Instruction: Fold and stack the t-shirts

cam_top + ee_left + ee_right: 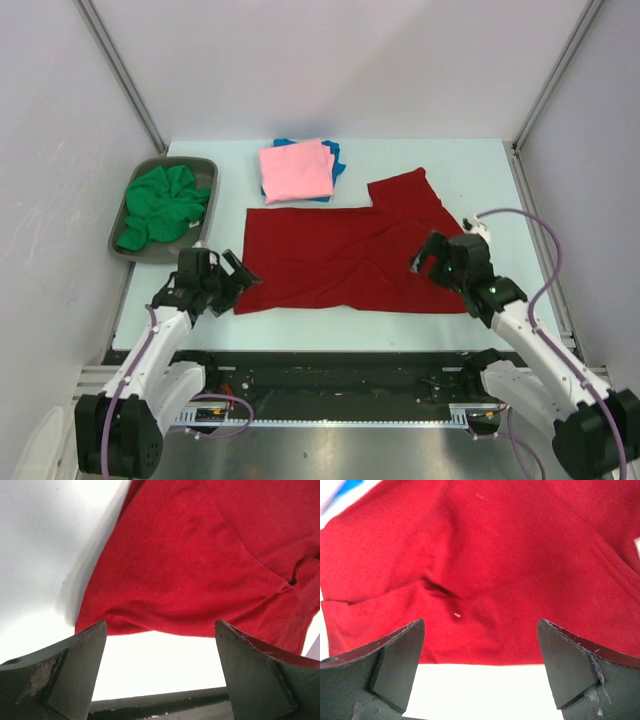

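Observation:
A dark red t-shirt [345, 250] lies spread flat in the middle of the table, one sleeve pointing to the back right. Behind it a folded pink t-shirt [295, 171] rests on a folded blue t-shirt [334, 153]. A crumpled green t-shirt [160, 205] fills the tray at the left. My left gripper [236, 272] hovers open at the red t-shirt's [200, 560] near left corner, nothing between its fingers. Open as well, my right gripper [426, 256] stands over the red t-shirt's [510, 565] near right part, just above its hem.
A grey tray [134, 184] stands at the table's left edge, holding the green shirt. White walls and slanted metal posts enclose the back and sides. A black rail [340, 370] runs along the near edge by the arm bases.

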`<state>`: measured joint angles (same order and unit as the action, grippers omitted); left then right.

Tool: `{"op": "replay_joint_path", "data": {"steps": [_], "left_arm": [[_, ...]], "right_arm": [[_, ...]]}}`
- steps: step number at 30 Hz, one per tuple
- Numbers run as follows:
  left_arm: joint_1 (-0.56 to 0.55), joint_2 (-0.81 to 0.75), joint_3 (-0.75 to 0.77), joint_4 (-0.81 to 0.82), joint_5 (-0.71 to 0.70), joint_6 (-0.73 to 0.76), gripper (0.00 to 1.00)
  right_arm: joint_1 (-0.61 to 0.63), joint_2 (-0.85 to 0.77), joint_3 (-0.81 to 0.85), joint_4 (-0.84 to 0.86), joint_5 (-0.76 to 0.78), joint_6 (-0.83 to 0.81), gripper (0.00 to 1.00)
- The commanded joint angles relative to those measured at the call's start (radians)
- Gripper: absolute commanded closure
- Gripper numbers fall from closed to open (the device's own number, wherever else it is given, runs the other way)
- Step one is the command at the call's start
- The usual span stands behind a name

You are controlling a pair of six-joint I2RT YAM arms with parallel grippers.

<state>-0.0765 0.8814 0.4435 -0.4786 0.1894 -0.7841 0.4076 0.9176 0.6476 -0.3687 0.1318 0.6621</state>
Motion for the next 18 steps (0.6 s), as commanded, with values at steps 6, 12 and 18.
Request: {"op": "replay_joint_path", "data": {"steps": [6,12,18], "left_arm": [[-0.002,-0.229,-0.047,-0.163,0.119,-0.107,0.02],[-0.077,-0.36,-0.186,-0.141,0.104,-0.3,0.06],[-0.204,-0.306,-0.227,-0.101,-0.01,-0.411,0.07]], "right_arm": [[-0.073,-0.299,-0.221,-0.286,-0.01,0.246,0.03],[-0.044,-0.445,-0.287,-0.318,-0.015,0.35,0.03],[-0.03,-0.513,-0.316,-0.334,0.02,0.393,0.03]]}}
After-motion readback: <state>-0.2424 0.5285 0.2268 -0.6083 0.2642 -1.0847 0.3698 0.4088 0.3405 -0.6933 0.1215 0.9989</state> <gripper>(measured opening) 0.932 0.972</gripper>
